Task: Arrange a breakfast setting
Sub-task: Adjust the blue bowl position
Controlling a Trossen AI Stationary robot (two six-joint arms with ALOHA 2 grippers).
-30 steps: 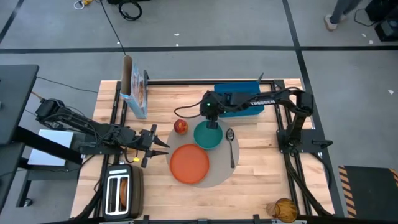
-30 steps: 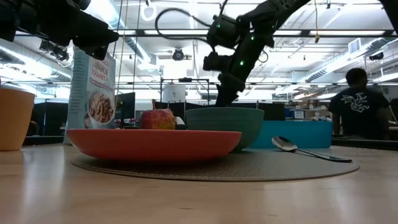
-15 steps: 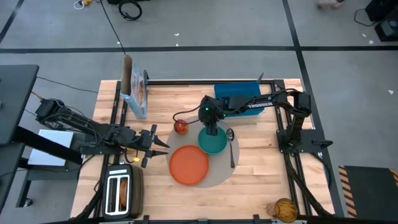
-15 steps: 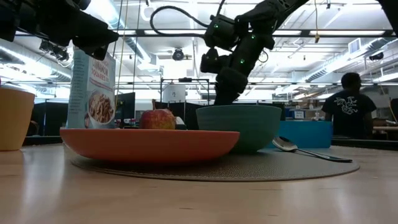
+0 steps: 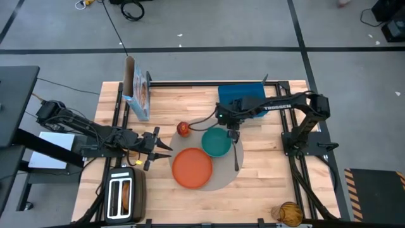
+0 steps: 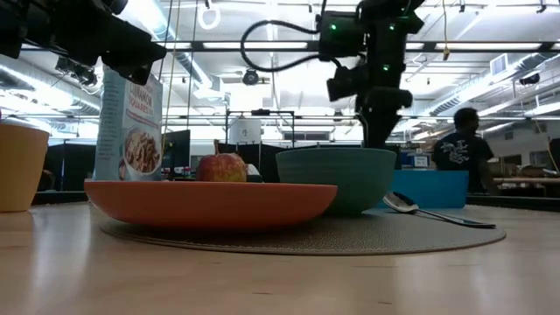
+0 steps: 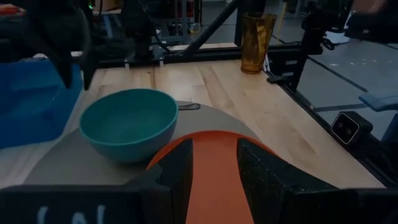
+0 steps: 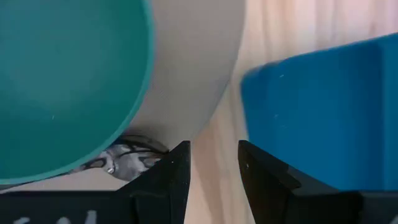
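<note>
A round grey mat [image 5: 223, 172] lies mid-table. On it rest an orange plate [image 5: 192, 168], a teal bowl [image 5: 216, 142] and a metal spoon [image 5: 236, 154]. At the mat's far left edge sits a red apple [image 5: 183, 129]. My right gripper [image 5: 231, 134] hangs open, pointing down, above the spoon's bowl end [image 8: 124, 155], between the teal bowl [image 8: 62, 81] and the blue tray [image 8: 323, 112], touching nothing. Left of the plate, my left gripper [image 5: 161, 147] waits open and level, with the plate [image 7: 214, 168] ahead of its fingers. An orange cup [image 6: 19, 166] stands at the low view's left.
The blue tray [image 5: 243, 101] stands at the far side. A cereal box [image 5: 138, 95] stands upright at the far left. A silver toaster [image 5: 123, 196] with something brown in its slot sits at the near left corner. An amber glass [image 7: 256, 34] stands near the right frame.
With my right gripper at its far rim, the teal bowl slid a little along the mat toward the near edge. The gripper then left the bowl, went toward the table's right edge and tipped more steeply down. It now hangs over the spoon's bowl end.
</note>
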